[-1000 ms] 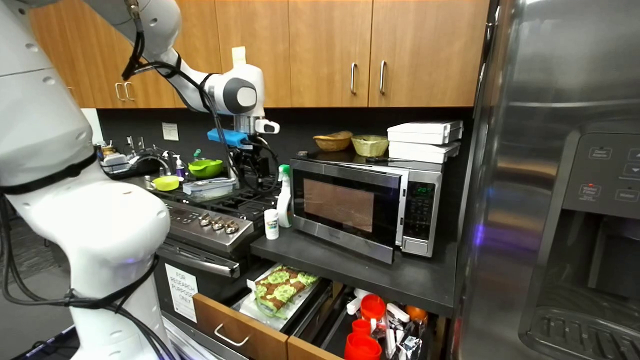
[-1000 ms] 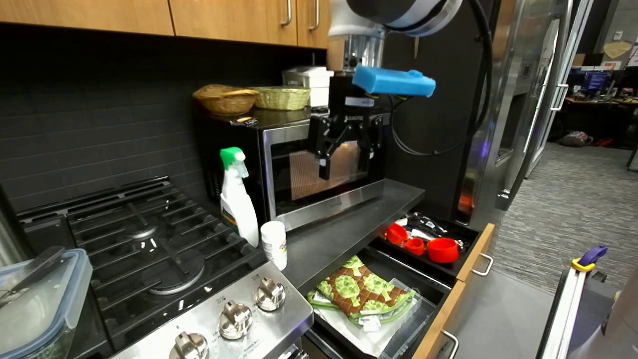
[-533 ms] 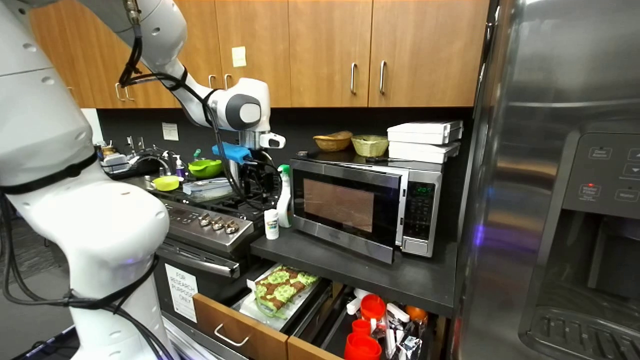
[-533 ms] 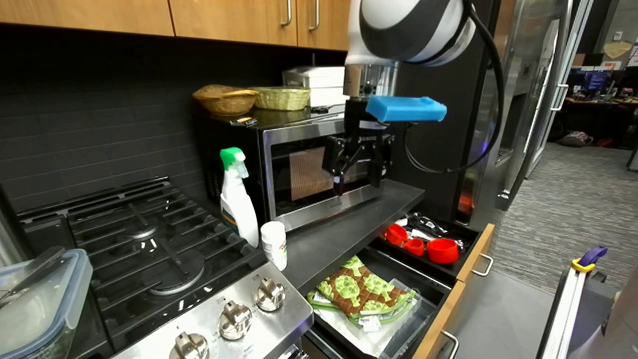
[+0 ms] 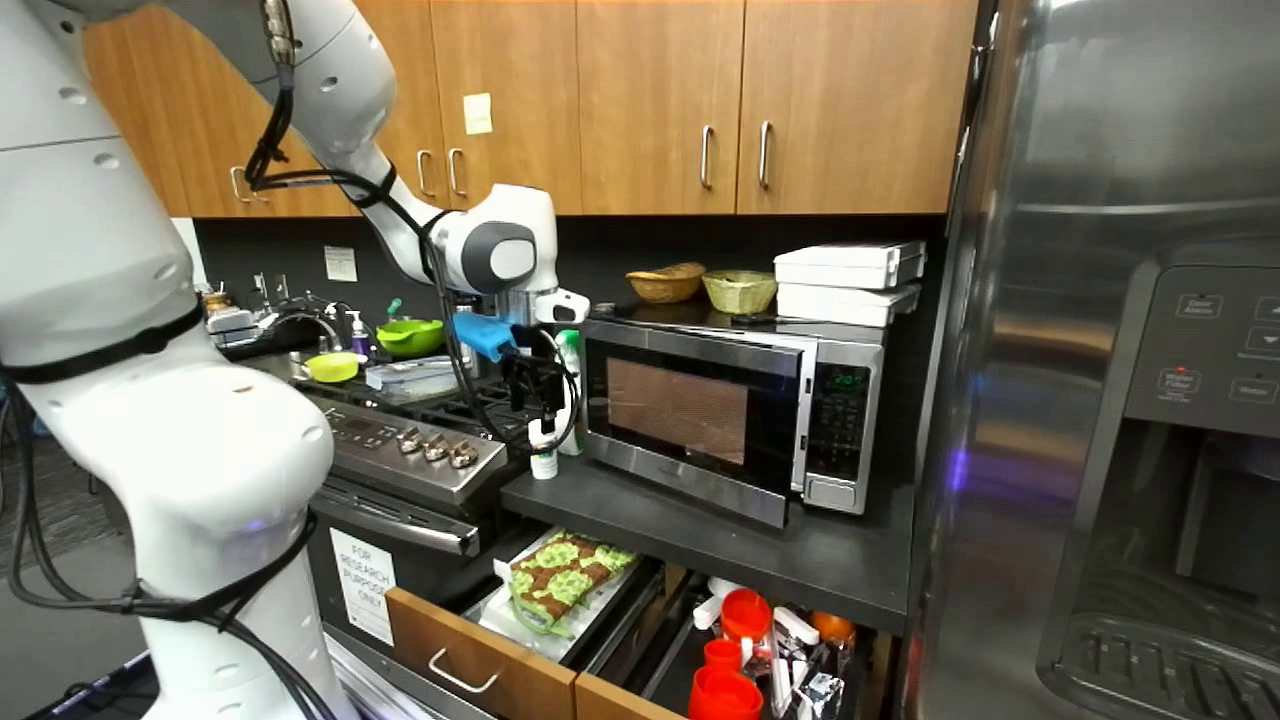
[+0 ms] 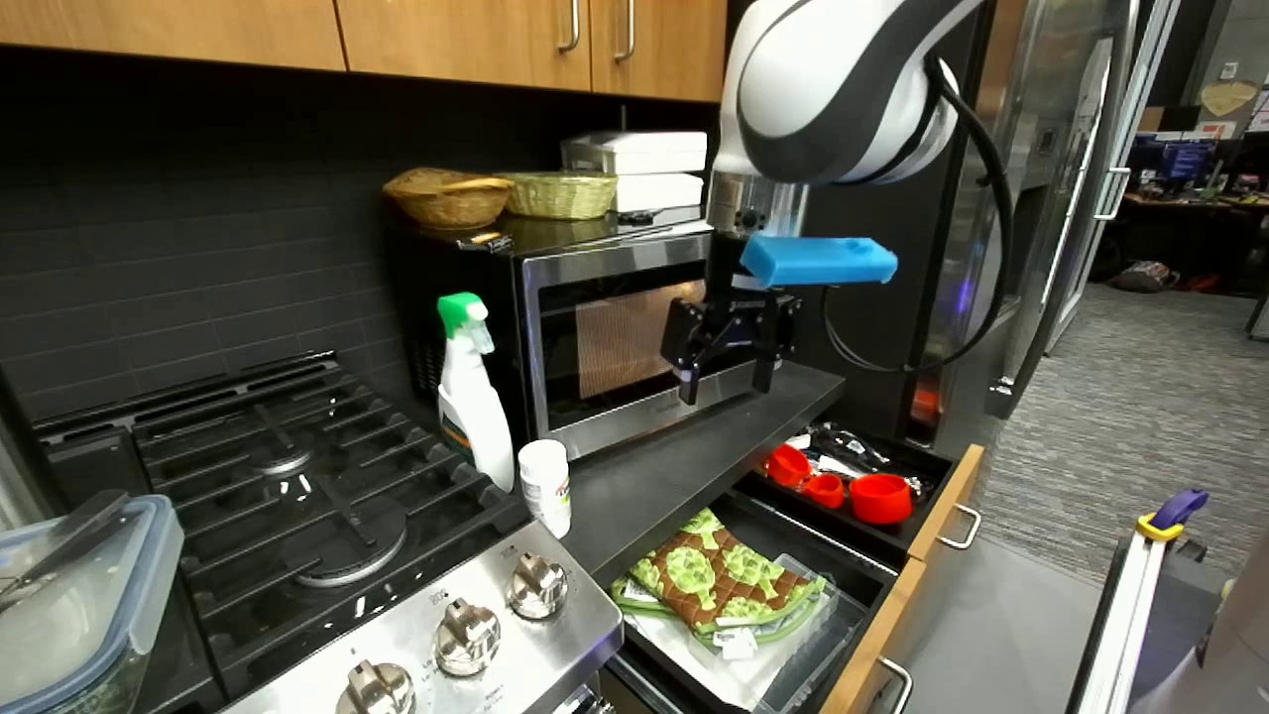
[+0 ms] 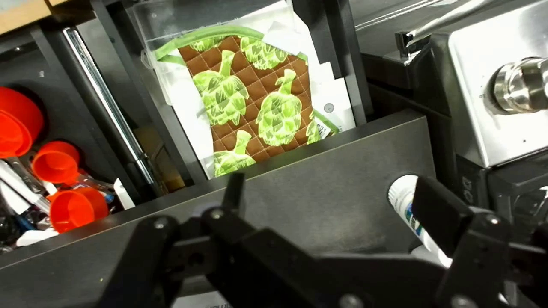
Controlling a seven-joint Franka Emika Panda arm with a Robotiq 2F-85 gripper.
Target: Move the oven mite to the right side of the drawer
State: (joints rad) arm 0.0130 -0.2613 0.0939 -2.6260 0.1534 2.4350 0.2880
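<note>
Wood cupboards hung over the dark counter; the gripper was up in the air, jaws wide apart. Green and brown, the oven mitt lay in the open drawer.

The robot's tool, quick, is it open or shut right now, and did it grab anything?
Tool: open, holding nothing.
</note>
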